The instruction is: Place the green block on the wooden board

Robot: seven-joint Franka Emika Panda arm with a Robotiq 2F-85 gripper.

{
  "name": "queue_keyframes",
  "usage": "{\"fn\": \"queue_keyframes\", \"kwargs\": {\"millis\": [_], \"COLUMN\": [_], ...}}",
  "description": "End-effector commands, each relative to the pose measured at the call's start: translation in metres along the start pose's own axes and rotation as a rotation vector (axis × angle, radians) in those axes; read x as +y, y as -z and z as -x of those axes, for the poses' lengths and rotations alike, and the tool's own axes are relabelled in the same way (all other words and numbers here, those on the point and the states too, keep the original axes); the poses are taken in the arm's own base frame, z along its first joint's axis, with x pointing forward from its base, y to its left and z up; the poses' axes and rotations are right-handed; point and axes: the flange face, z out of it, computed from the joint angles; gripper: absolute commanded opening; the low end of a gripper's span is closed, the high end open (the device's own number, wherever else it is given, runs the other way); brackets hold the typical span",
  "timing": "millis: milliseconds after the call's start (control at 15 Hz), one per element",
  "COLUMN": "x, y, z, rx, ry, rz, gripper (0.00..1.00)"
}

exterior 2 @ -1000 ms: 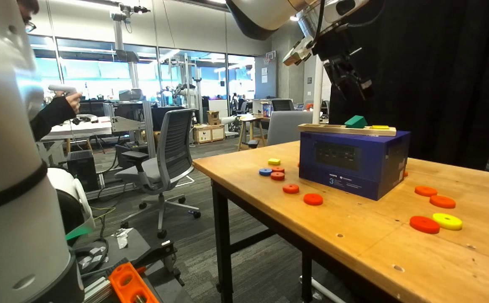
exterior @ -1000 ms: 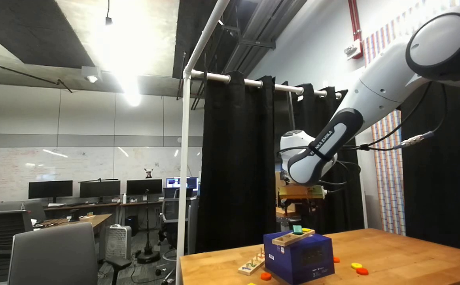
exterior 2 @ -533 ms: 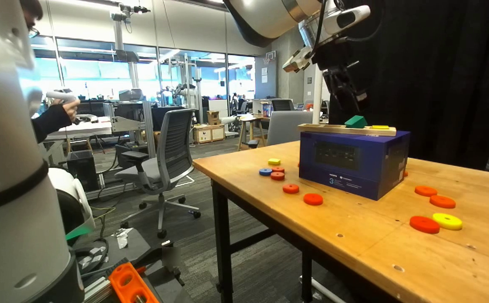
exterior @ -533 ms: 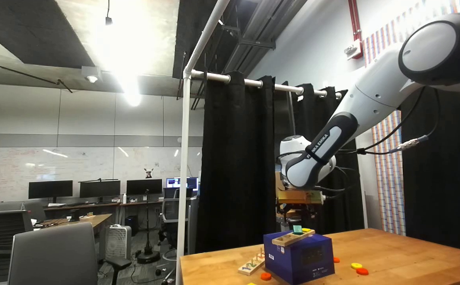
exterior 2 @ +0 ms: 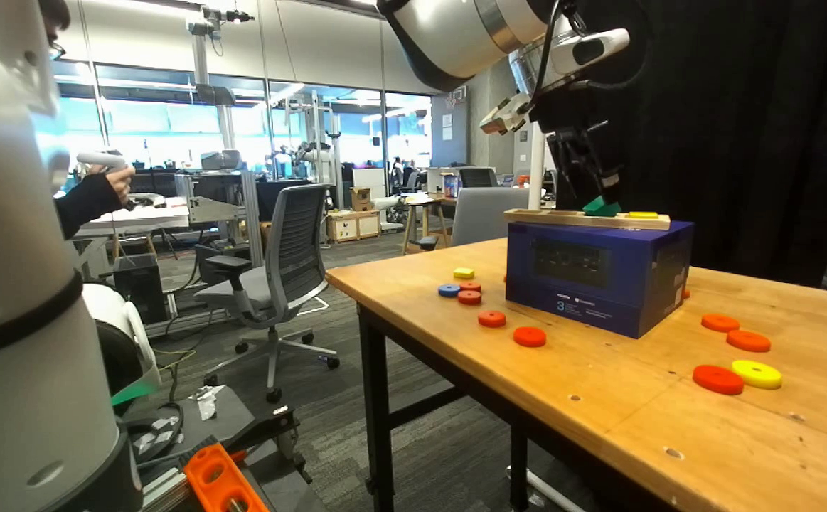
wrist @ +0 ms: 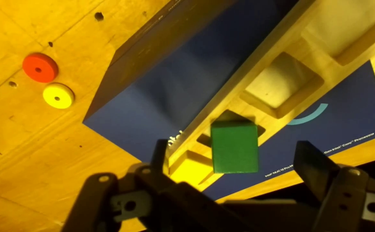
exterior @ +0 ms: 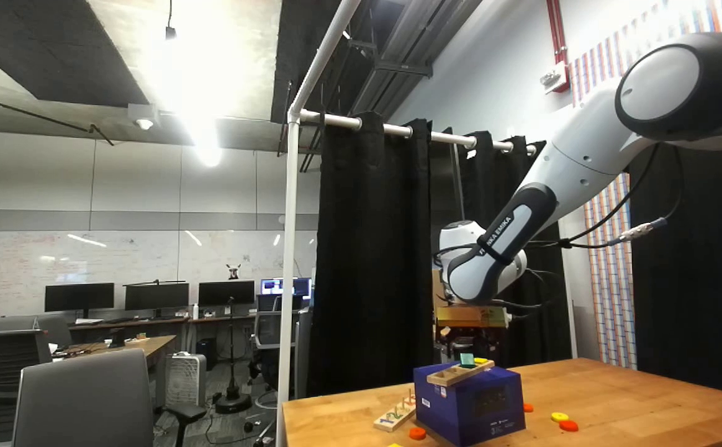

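Note:
The green block [wrist: 234,149] sits askew over a slot of a slotted wooden board [wrist: 322,61]. The board lies on top of the dark blue box [wrist: 171,80]. Both exterior views show the block [exterior: 467,360] [exterior 2: 601,208] and this board [exterior: 444,377] [exterior 2: 555,217]. My gripper [wrist: 232,145] is open, with one finger on each side of the block in the wrist view and a gap to both. In an exterior view the fingertips [exterior 2: 598,186] are just above the block and partly cover its top. A second wooden board with pegs [exterior: 393,416] lies on the table beside the box.
A yellow piece [wrist: 190,169] lies in the board's end slot beside the block. Red discs [wrist: 40,67] and a yellow disc [wrist: 58,95] lie on the table [exterior 2: 598,384] around the box. A blue disc [exterior 2: 449,290] and a yellow square [exterior 2: 463,273] lie nearer its corner.
The arm and open gripper have come down toward the green block on the box. The block, board and box have not moved.

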Motion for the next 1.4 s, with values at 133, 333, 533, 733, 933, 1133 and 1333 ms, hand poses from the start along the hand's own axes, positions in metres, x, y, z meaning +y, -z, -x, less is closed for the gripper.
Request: {"fn": "queue_keyframes", "kwargs": {"millis": [133,333,533,733,933,1133,1333], "x": [-0.0003,0.0009,0.0011,0.0013,0.0019,0.0040,0.0062], "y": [0.0043,0.0038,0.0032,0.0017,0.0004,0.0014,0.0045], "z": [-0.0105,-0.0115,-0.0119,-0.0119,-0.0116,-0.0139,-0.0175], "rx": [0.014,0.014,0.014,0.011,-0.020,-0.066,-0.096], "ry": [0.008,0.006,0.006,0.007,0.009,-0.012,-0.034], "rz": [-0.023,-0.023,-0.022,-0.022,-0.004,-0.006,-0.007], "gripper": [0.59,0.35,0.15,0.18,0.18,0.18,0.17]}}
